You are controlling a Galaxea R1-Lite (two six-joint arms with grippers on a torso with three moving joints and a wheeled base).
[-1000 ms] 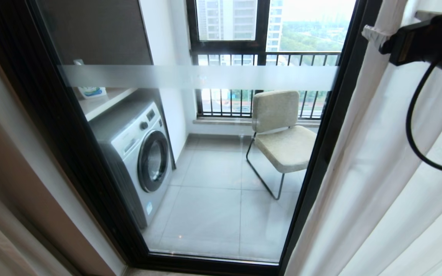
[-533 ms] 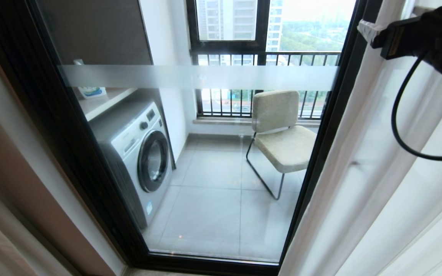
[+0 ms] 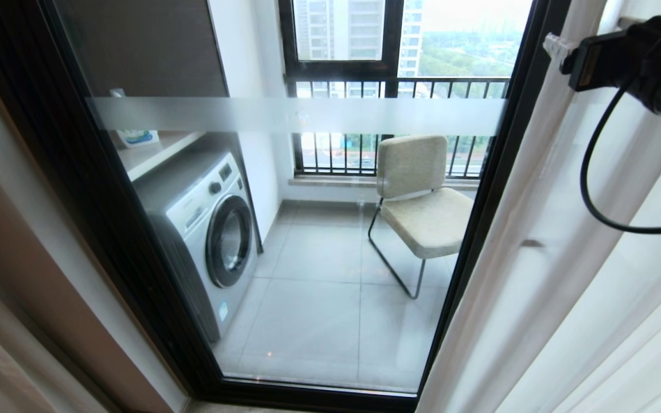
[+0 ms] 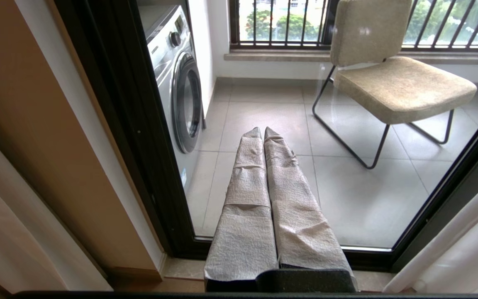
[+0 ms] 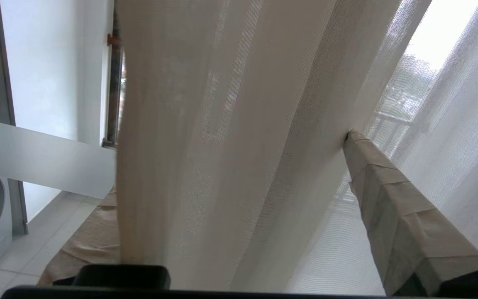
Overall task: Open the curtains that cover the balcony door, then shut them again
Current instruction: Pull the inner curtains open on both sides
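Note:
The balcony door [image 3: 319, 298] is a clear pane in a black frame with a frosted band, and it stands uncovered. The curtains [image 3: 566, 258] hang gathered at its right as thin white sheer folds. My right gripper [image 3: 586, 35] is high up at the sheer's leading edge. In the right wrist view it [image 5: 230, 166] is open, with a fold of the curtains [image 5: 222, 124] between its wide-apart fingers. One taped finger [image 5: 388, 199] touches the cloth with its tip and the other is mostly hidden behind the fold. My left gripper [image 4: 262, 132] is shut and empty, parked low before the door [image 4: 139, 124].
Behind the glass stand a washing machine [image 3: 210, 229] at the left and a beige chair [image 3: 422, 212] at the right, before a black-railed window [image 3: 388, 86]. A beige wall [image 3: 15, 258] borders the door's left side. My right arm's black cable [image 3: 594, 201] loops before the sheers.
My right gripper has shifted a little left and up along the sheer's edge. The curtain's lower edge has drifted slightly towards the door. The left arm has not moved.

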